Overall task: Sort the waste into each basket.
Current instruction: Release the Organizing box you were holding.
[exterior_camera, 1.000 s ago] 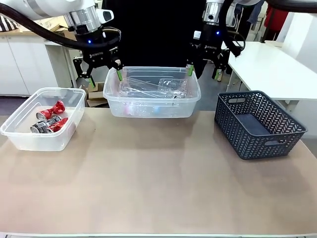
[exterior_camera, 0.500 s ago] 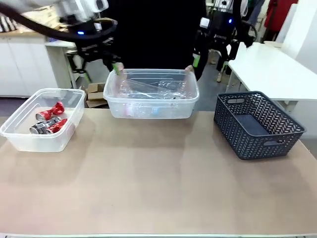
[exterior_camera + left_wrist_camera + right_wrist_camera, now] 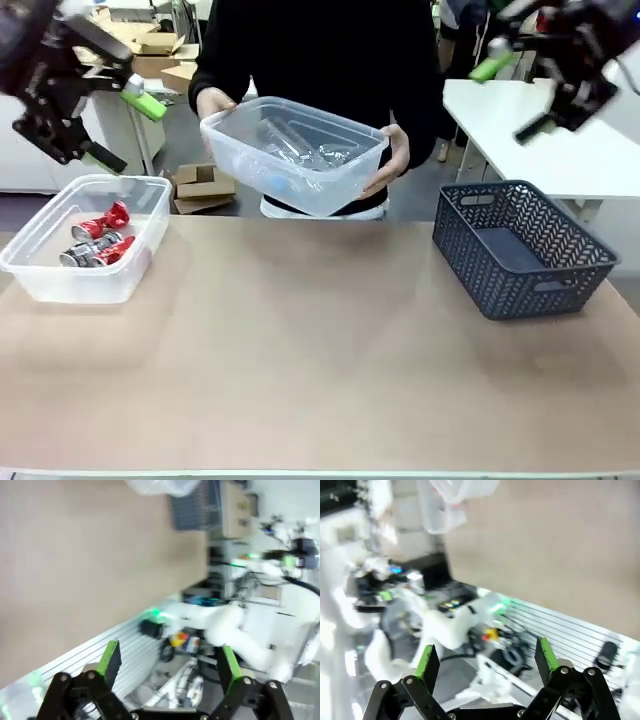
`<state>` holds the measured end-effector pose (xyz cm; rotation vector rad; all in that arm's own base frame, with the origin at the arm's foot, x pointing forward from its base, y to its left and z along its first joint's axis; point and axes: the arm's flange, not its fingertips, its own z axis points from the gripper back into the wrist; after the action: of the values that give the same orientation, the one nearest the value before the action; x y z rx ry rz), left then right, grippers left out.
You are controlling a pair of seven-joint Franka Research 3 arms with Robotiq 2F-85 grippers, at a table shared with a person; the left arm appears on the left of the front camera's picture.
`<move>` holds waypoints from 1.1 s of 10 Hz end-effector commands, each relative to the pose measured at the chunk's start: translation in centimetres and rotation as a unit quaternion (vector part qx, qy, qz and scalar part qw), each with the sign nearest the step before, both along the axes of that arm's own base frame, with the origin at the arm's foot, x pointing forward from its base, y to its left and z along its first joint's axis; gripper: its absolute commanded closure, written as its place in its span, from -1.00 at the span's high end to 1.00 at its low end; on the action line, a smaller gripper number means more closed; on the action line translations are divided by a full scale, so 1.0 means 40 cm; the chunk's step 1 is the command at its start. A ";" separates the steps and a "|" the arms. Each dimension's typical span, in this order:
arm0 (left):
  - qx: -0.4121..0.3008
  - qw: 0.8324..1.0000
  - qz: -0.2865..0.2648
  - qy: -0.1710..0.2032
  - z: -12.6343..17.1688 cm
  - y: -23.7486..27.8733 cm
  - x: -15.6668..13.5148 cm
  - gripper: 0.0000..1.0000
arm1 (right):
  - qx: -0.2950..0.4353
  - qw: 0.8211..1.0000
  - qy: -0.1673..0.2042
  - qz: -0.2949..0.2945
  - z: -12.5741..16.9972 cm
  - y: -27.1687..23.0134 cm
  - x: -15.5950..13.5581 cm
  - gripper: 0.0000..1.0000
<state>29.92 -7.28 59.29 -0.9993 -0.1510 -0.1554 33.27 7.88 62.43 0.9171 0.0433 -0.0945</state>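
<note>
Meanwhile, a person's hands [image 3: 397,155] lift the bottle tub [image 3: 295,155] by its rim; light, stiff, likely slippery. Both pincers, left [image 3: 85,100] and right [image 3: 535,75], gape empty.

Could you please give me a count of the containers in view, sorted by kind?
Clear plastic tubs: 2, one on the table, one in the person's hands
Dark grey basket: 1
Total: 3

A lab or workroom: white cabinets [image 3: 30,150], cardboard boxes [image 3: 150,45], white worktable [image 3: 560,150].
</note>
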 end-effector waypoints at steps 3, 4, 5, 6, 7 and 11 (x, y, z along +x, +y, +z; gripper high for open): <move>-0.251 0.965 0.060 0.050 -0.215 0.175 -0.010 1.00 | 0.217 0.962 -0.034 -0.165 -0.218 -0.268 -0.055 1.00; -0.217 0.964 0.096 0.122 -0.246 0.210 0.099 1.00 | 0.136 0.986 -0.007 -0.098 -0.150 -0.167 -0.078 1.00; -0.216 0.974 0.063 0.034 -0.159 0.156 -0.040 1.00 | 0.136 0.986 -0.007 -0.098 -0.150 -0.167 -0.078 1.00; -0.216 0.974 0.063 0.034 -0.159 0.156 -0.040 1.00 | 0.136 0.986 -0.007 -0.098 -0.150 -0.167 -0.078 1.00; -0.216 0.974 0.063 0.034 -0.159 0.156 -0.040 1.00 | 0.136 0.986 -0.007 -0.098 -0.150 -0.167 -0.078 1.00; -0.216 0.974 0.063 0.034 -0.159 0.156 -0.040 1.00 | 0.136 0.986 -0.007 -0.098 -0.150 -0.167 -0.078 1.00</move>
<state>28.81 -0.79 53.48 -1.3908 -0.1947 0.0246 30.06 1.64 56.18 1.1916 -0.0636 -0.2645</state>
